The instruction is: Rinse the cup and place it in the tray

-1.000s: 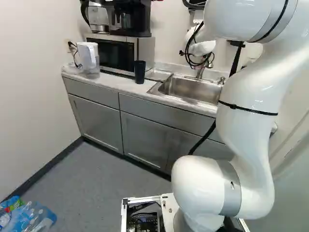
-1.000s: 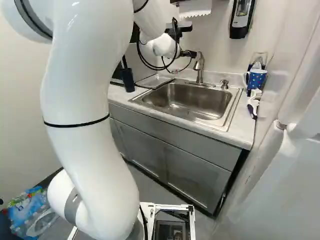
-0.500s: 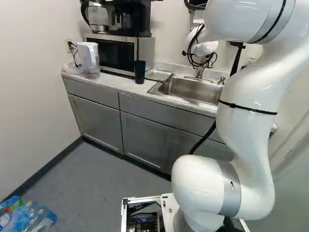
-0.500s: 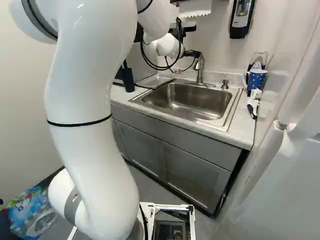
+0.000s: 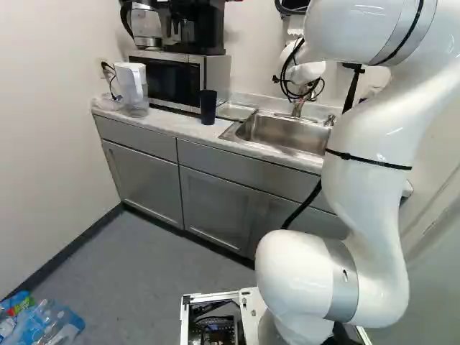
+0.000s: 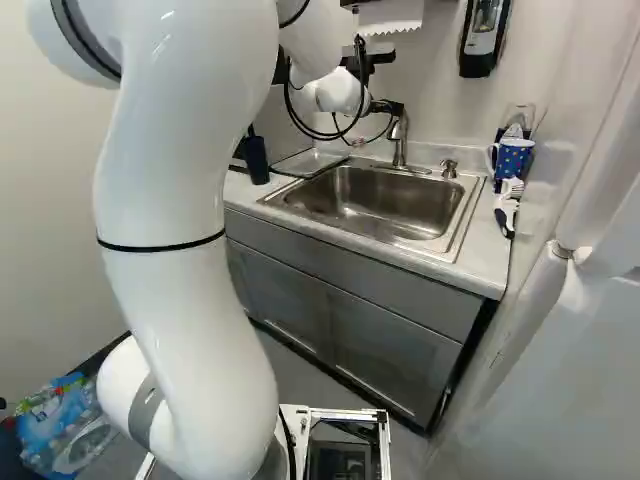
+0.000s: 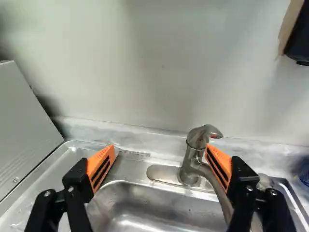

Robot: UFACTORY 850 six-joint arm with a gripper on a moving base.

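And the gripper (image 6: pixel 390 108) is wide open at the faucet (image 6: pixel 399 145)! The dark cup (image 5: pixel 208 108) stands on the tabletop (image 5: pixel 165 123) near the tray (image 5: pixel 236 111), the blue mug (image 6: pixel 513 158) near the tabletop's right edge.

The white arm (image 6: pixel 180 200) rises from its lowest joint and bends over toward the faucet (image 6: pixel 400 145), its wrist (image 6: pixel 338 92) hanging near it. The black end effector (image 6: pixel 391 108) is close to the faucet, roughly level, as far as the distant view shows. Its orange pads (image 7: pixel 100 168) stand wide apart, one overlapping the faucet in the wrist view; contact is unclear.
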